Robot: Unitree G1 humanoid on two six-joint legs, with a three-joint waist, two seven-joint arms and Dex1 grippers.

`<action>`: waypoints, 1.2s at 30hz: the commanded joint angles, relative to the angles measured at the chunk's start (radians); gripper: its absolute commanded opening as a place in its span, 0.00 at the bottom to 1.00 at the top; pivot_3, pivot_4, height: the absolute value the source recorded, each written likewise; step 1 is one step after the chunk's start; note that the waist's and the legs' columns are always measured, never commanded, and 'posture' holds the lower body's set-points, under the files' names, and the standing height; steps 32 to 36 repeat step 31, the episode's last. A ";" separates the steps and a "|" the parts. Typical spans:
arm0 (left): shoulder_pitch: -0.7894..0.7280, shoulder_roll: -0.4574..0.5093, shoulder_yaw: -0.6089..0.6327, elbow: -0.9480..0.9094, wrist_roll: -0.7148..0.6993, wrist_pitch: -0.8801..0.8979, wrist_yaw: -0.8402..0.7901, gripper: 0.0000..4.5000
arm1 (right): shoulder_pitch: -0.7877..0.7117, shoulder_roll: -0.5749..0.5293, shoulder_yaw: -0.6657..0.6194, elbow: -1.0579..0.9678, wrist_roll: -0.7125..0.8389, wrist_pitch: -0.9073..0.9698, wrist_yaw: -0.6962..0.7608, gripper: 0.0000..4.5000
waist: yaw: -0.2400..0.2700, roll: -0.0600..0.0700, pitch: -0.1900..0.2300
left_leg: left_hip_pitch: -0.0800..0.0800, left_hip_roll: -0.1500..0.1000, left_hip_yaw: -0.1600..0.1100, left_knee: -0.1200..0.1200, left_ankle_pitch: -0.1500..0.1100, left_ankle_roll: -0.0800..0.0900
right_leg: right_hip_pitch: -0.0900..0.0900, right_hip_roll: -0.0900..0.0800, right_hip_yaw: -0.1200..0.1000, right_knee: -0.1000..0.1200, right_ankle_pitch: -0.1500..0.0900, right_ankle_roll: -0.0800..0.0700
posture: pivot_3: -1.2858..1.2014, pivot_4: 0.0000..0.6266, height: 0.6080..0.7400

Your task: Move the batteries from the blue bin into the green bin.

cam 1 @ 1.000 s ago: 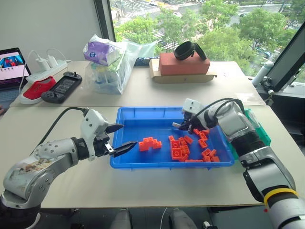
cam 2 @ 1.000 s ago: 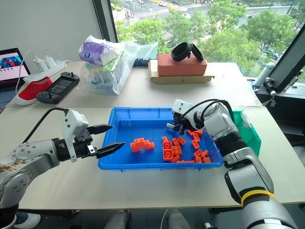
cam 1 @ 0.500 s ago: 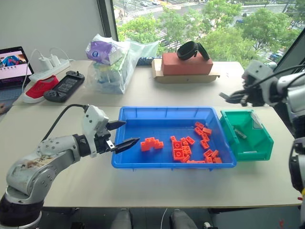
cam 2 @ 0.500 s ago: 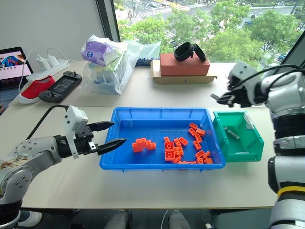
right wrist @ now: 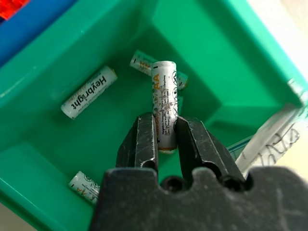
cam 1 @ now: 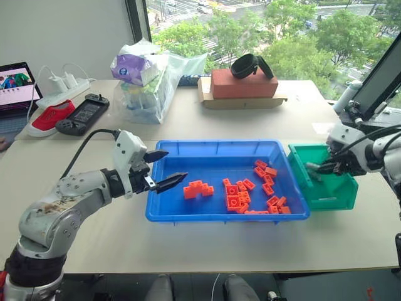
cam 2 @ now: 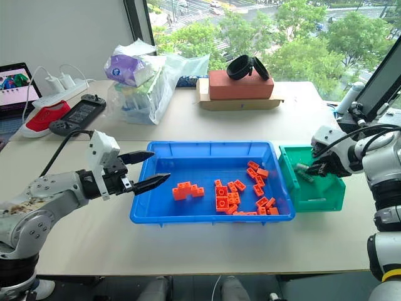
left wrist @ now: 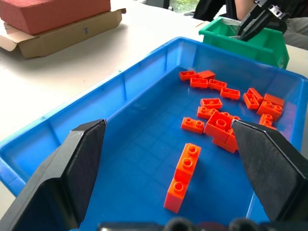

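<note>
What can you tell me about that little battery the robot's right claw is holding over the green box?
The battery is a small silvery-white cylinder with dark printing along its side, like an ordinary household cell. It sits between the two black fingers of the right gripper, which touch its lower part while most of its length sticks out past the tips. It hangs inside the green bin, above the floor, where three similar batteries already lie loose.

Blue bin [cam 1: 216, 147], green bin [cam 1: 326, 194], orange bricks [cam 1: 241, 194]
</note>
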 commanded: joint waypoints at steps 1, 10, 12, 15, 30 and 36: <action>-0.017 0.034 -0.036 0.000 0.088 -0.018 0.023 1.00 | -0.048 -0.034 -0.041 -0.010 0.001 -0.019 -0.010 0.56 | -0.003 0.000 0.000 | 0.000 0.000 0.000 0.000 0.000 0.000 | 0.000 0.000 0.000 0.000 0.000 0.000 | 0.52 0.24 1.00; 0.003 0.021 0.027 -0.012 0.074 -0.014 0.025 1.00 | -0.129 -0.040 -0.150 0.082 0.111 -0.177 0.029 0.80 | 0.000 0.000 0.000 | 0.000 0.000 0.000 -0.001 0.000 0.000 | 0.000 0.000 0.000 -0.001 0.000 0.000 | 0.52 0.24 1.00; 0.015 0.034 0.051 -0.006 0.077 -0.019 0.014 1.00 | -0.078 0.002 -0.254 0.040 0.243 -0.213 0.080 0.80 | -0.002 0.000 0.000 | 0.000 0.000 0.000 -0.001 0.000 0.000 | 0.001 0.000 0.000 -0.001 0.000 0.000 | 0.52 0.24 1.00; 0.023 0.040 0.117 0.008 0.064 -0.018 0.014 1.00 | -0.024 0.027 -0.368 0.061 0.342 -0.204 0.069 0.80 | -0.003 0.000 0.000 | 0.001 0.000 -0.001 0.000 0.000 0.000 | 0.002 0.000 -0.001 0.000 0.000 0.000 | 0.52 0.24 1.00; 0.125 -0.012 0.215 0.030 0.063 -0.056 0.051 1.00 | 0.062 0.039 -0.455 0.318 0.343 -0.359 -0.141 0.80 | -0.006 0.000 0.000 | 0.002 0.000 0.000 0.001 0.000 0.000 | 0.002 0.000 0.000 0.001 0.000 0.000 | 0.52 0.24 1.00; 0.124 -0.011 0.215 0.033 0.060 -0.048 0.054 1.00 | 0.059 0.039 -0.453 0.324 0.342 -0.364 -0.143 0.80 | -0.006 0.000 0.000 | 0.002 0.000 0.000 0.001 0.000 0.000 | 0.002 0.000 0.000 0.001 0.000 0.000 | 0.52 0.24 1.00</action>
